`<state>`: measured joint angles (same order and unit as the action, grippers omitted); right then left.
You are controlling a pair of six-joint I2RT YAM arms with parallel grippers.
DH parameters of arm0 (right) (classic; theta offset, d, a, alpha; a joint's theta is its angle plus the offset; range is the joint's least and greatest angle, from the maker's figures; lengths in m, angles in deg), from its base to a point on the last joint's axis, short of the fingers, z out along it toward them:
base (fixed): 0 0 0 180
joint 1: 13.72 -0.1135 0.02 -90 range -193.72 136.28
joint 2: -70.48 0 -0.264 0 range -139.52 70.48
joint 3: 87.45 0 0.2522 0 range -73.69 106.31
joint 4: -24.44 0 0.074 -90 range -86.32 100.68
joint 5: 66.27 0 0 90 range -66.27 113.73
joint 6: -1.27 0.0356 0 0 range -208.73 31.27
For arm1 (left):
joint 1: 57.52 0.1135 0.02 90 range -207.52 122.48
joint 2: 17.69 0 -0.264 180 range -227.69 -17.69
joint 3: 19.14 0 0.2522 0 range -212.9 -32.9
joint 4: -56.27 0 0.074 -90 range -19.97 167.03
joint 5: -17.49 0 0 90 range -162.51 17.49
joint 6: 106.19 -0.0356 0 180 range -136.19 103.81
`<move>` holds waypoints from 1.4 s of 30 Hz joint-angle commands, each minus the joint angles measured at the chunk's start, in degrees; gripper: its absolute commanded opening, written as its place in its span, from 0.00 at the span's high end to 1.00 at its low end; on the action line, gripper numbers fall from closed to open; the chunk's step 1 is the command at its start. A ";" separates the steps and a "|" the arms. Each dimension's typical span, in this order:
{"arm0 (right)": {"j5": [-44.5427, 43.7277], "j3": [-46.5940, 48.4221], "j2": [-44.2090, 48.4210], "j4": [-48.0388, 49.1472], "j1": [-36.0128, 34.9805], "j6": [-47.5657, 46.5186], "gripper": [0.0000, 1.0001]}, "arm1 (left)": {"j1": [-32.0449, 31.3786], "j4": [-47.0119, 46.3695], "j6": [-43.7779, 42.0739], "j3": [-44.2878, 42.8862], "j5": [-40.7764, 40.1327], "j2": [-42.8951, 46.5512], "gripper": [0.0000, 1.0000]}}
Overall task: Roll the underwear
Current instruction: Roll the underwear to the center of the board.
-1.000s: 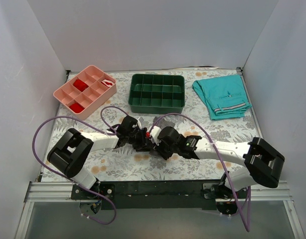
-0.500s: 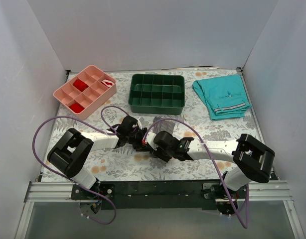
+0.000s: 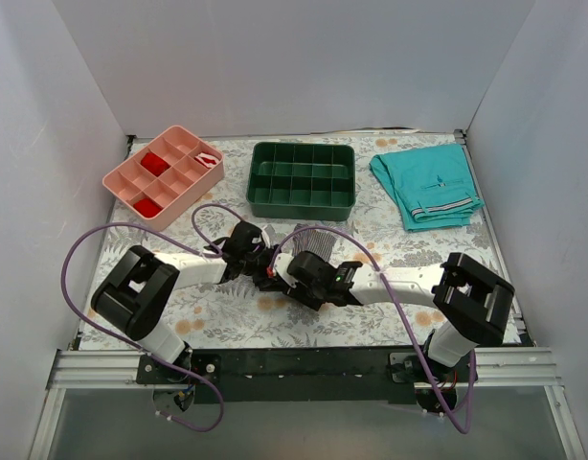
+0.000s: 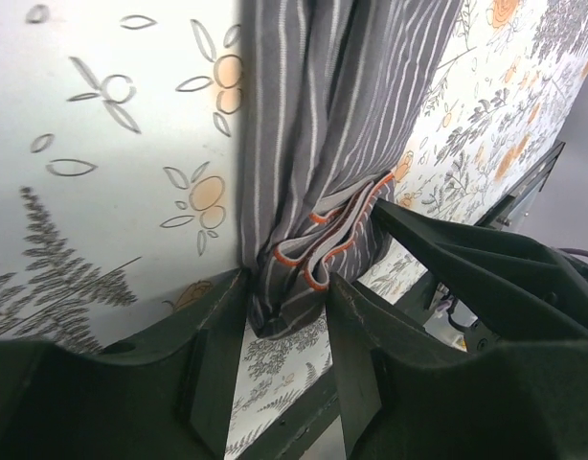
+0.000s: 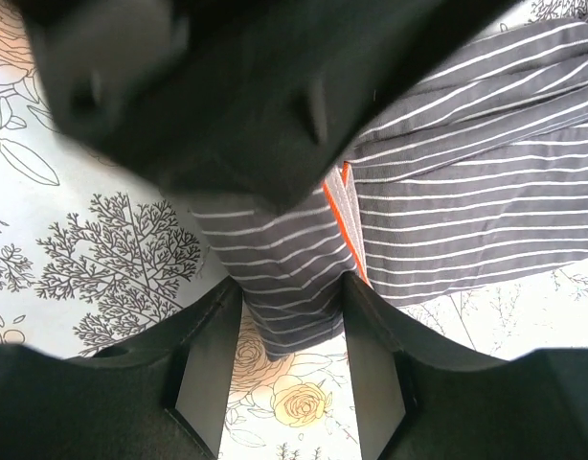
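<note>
The underwear (image 3: pixel 311 238), grey with thin white stripes and orange trim, lies mid-table, mostly covered by both grippers. My left gripper (image 3: pixel 267 270) holds its bunched end. In the left wrist view the gathered cloth (image 4: pixel 323 144) is pressed between the two jaws of that gripper (image 4: pixel 286 302). My right gripper (image 3: pixel 290 271) sits right against the left one. In the right wrist view a folded flap of the underwear (image 5: pixel 466 192) fills the gap of that gripper (image 5: pixel 292 307) and touches both fingers. The left gripper's black body (image 5: pixel 227 86) blocks the top of that view.
A dark green divided tray (image 3: pixel 302 179) stands behind the grippers. A pink divided tray (image 3: pixel 165 174) with red items sits at the back left. Folded teal shorts (image 3: pixel 428 185) lie at the back right. Purple cables (image 3: pixel 83 249) loop over both arms. White walls enclose the table.
My right arm has lowered its gripper a little, still close against the left one, and its jaws stand slightly wider. The left gripper has barely moved.
</note>
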<state>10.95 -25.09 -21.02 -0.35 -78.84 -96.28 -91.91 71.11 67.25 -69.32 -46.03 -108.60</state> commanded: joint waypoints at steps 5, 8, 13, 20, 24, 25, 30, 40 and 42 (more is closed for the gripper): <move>9.94 -1.14 -5.27 -5.33 -2.38 4.73 0.48 | 5.39 14.39 -3.90 3.91 -11.71 -4.18 0.60; 14.34 -0.35 -5.61 -3.92 -2.47 7.11 0.47 | 5.56 14.56 -3.99 3.73 -11.63 -4.27 0.60; 16.73 2.55 -5.70 -1.73 -2.99 10.01 0.47 | 5.74 16.93 -4.34 2.06 -13.64 -4.89 0.60; 6.30 3.61 -5.18 -2.07 -3.87 7.73 0.47 | 5.92 19.74 -6.09 -0.92 -15.75 -6.47 0.61; 0.22 3.08 -2.98 -1.11 -5.54 4.66 0.46 | 5.91 20.19 -6.45 -1.02 -15.84 -6.56 0.61; -0.84 2.82 -2.72 -0.75 -5.89 4.39 0.46 | 5.92 20.27 -6.45 -1.10 -15.76 -6.64 0.61; -10.33 0.54 -4.56 0.74 -8.00 3.42 0.46 | 5.92 20.01 -6.80 -1.28 -15.15 -7.43 0.62; -23.07 -4.47 -7.63 10.49 -10.90 4.48 0.48 | 5.92 19.13 -7.15 -1.11 -13.91 -8.49 0.62; -25.72 -4.65 -9.12 10.50 -11.25 4.74 0.50 | 5.92 19.13 -7.24 -1.19 -13.74 -8.58 0.62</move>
<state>-8.22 -26.31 -25.04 10.45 -89.79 -92.02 -86.49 82.13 65.28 -74.89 -43.61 -111.68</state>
